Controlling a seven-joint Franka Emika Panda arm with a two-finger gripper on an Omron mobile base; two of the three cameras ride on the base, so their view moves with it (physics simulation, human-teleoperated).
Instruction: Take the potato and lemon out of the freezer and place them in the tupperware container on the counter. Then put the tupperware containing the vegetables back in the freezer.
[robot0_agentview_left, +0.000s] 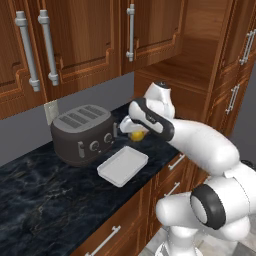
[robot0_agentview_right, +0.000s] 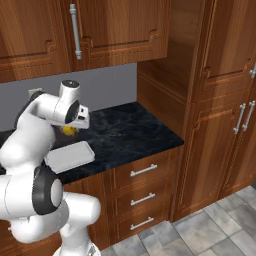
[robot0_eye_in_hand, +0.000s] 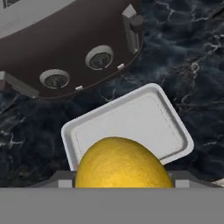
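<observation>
Claw (robot0_agentview_left: 134, 131) grips a saturated yellow-orange lemon (robot0_eye_in_hand: 122, 164), held above the dark marbled bench (robot0_agentview_left: 40, 195) near the tupperware container (robot0_agentview_left: 122, 165) beside the toaster (robot0_agentview_left: 82, 134). I judge this the carry-to-tray step; next it must move over the shallow white tray, lower and let go.

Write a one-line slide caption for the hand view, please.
Gripper holding the lemon above the empty tupperware container, beside the toaster.
</observation>
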